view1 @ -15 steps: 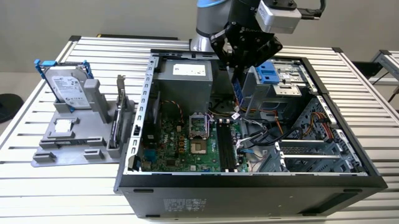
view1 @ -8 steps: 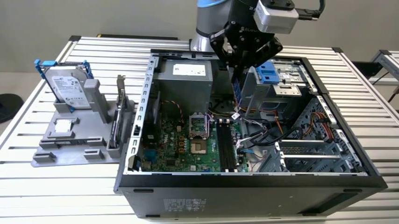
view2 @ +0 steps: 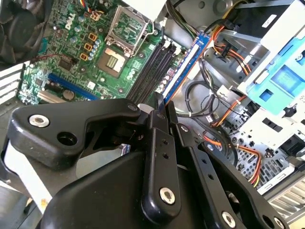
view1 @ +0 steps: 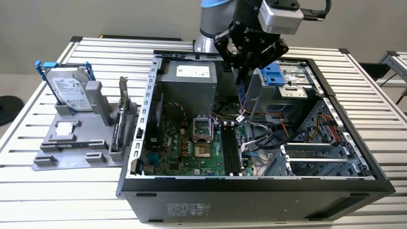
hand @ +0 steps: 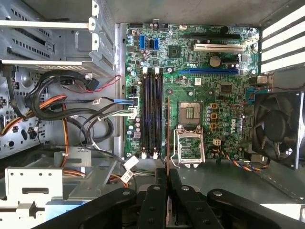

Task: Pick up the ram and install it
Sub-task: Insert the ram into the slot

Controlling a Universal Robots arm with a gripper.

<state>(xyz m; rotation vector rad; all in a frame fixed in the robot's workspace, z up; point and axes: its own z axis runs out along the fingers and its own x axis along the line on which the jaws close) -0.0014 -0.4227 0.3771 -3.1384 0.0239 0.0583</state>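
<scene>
Ram (view1: 241,93): thin, flat, dark blue stick; edge-on in the first wrist view, it shows as a narrow line; the second shows its blue face as a strip. Hand (view1: 245,67) clamped on its upper end, fingers pressed to both faces. Exterior view: long axis runs 12 to 6 o'clock, free end at 6, hanging over the open case (view1: 254,196) beside the drive cage (view1: 289,93), at 12 o'clock from the memory slots (view1: 232,152). First wrist view: ram parallel to the slots, beside them, not seated
</scene>
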